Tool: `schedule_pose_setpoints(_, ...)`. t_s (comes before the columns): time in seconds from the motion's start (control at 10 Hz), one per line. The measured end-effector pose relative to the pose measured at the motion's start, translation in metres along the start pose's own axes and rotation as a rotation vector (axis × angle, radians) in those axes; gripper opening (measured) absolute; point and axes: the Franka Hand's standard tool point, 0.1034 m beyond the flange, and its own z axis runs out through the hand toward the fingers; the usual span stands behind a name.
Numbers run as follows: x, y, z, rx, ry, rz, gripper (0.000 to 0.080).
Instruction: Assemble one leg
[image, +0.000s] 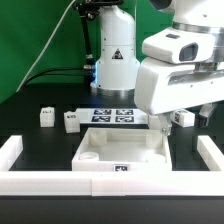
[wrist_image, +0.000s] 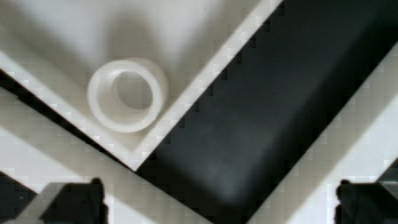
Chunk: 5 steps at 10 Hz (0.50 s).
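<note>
Black table, green curtain behind.
Gripper wide open and empty over the white panel; legs lie beside the marker board.

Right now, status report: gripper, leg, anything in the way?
Gripper open, empty, over a panel corner. Legs loose on the table, untouched, beside the marker board. Nothing blocking them.
</note>
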Motion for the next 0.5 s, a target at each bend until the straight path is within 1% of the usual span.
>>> schedule_pose_setpoints(0.5,0.0002,-0.0004,0.0003,0.002,0.001,0.001,0.065)
